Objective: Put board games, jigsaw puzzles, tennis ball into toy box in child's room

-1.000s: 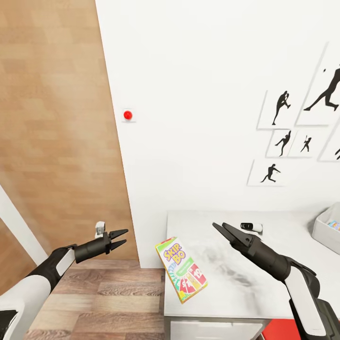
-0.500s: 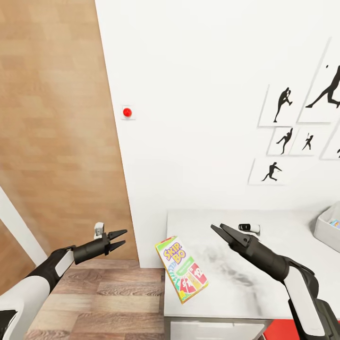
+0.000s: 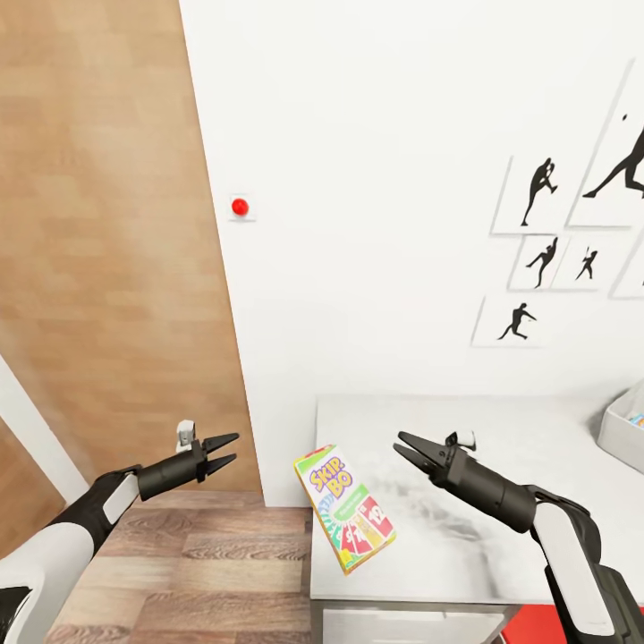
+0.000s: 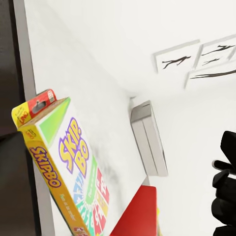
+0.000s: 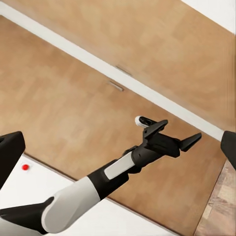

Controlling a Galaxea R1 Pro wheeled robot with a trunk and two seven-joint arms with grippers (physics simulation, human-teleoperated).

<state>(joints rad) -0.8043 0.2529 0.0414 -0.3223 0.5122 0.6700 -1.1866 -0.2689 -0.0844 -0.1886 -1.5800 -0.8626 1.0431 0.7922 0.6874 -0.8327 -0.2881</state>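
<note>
Your target is the Skip-Bo board game (image 3: pixel 345 521), a flat yellow, red and green box lying face up on the table (image 3: pixel 501 537) at its left front corner, with one edge overhanging the table's side. The toy box (image 3: pixel 624 432) sits well apart from it, at the table's far right end against the wall.

Your right gripper (image 3: pixel 411 447) hovers above the tabletop just beyond the game, fingers spread into a moderate V and holding nothing. Your left gripper (image 3: pixel 222 450) hangs out over the wood floor beside the table, its fingers spread wide open, also empty.

Judging from this, the step in hand is the reach for the game. Use the overhang: bring the right gripper down toward the projecting edge so one finger can slip under the box and the other lands on the cover. A pinch from straight above on a flat box will likely skid. Open wider first if the box looks thicker than the gap.

The left wrist view gives you what the head view cannot: the game's thickness, its "SKIP-BO" side panel (image 4: pixel 45 166), and a red edge below the table. The right wrist view looks across to the left arm (image 5: pixel 88 189) against a wood-panelled wall.
</note>
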